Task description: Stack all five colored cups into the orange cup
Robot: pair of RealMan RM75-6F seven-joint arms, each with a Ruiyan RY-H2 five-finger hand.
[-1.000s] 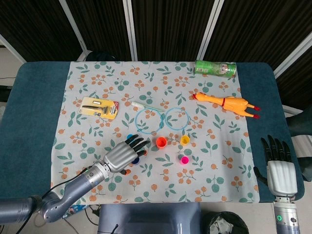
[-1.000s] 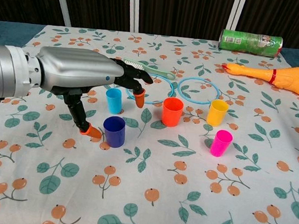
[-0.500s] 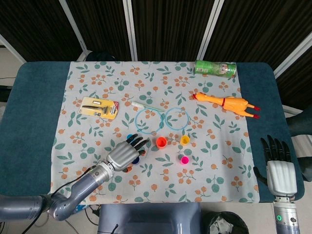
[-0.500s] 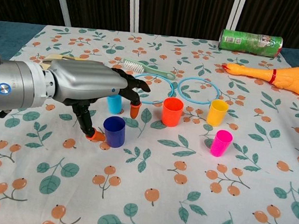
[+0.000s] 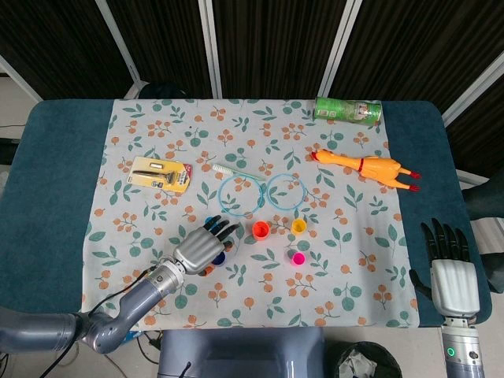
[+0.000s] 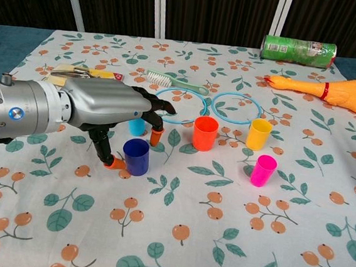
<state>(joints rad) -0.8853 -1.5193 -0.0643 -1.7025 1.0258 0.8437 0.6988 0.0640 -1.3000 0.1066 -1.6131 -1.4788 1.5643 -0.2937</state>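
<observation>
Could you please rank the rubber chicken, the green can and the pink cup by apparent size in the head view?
1. Rubber chicken, the longest.
2. Green can, clearly shorter.
3. Pink cup, by far the smallest.

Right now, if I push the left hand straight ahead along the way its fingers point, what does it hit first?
Probably the dark blue cup, just beyond the left thumb. The orange cup comes next. Depth is unclear; the fingers may pass above the rim.
</observation>
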